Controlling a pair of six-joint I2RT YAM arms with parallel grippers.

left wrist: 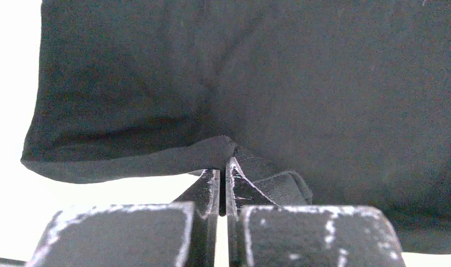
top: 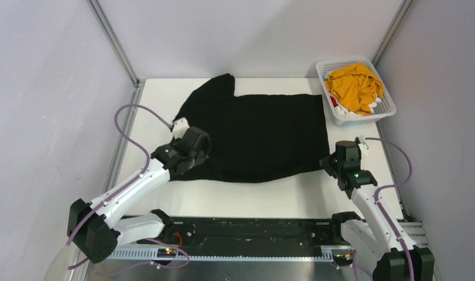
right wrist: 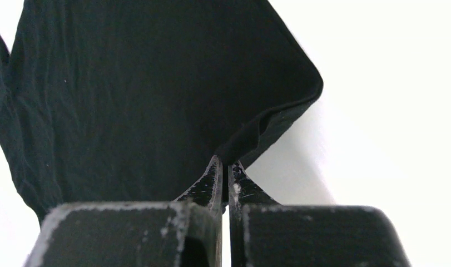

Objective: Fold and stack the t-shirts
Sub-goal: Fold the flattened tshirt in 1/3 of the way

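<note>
A large black t-shirt (top: 258, 132) lies spread on the white table, one sleeve pointing to the far left. My left gripper (top: 195, 153) is shut on the shirt's near left edge; the left wrist view shows its jaws pinching a fold of the black t-shirt (left wrist: 301, 83). My right gripper (top: 335, 159) is shut on the shirt's near right corner; the right wrist view shows that corner of the black t-shirt (right wrist: 156, 83) lifted between the jaws. A mustard-yellow t-shirt (top: 355, 86) with bits of red and white cloth (top: 375, 105) lies in the basket.
A white plastic lattice basket (top: 387, 111) stands at the far right corner of the table (top: 235, 196). Metal frame posts and white walls enclose the back and sides. A black rail runs along the near edge between the arm bases.
</note>
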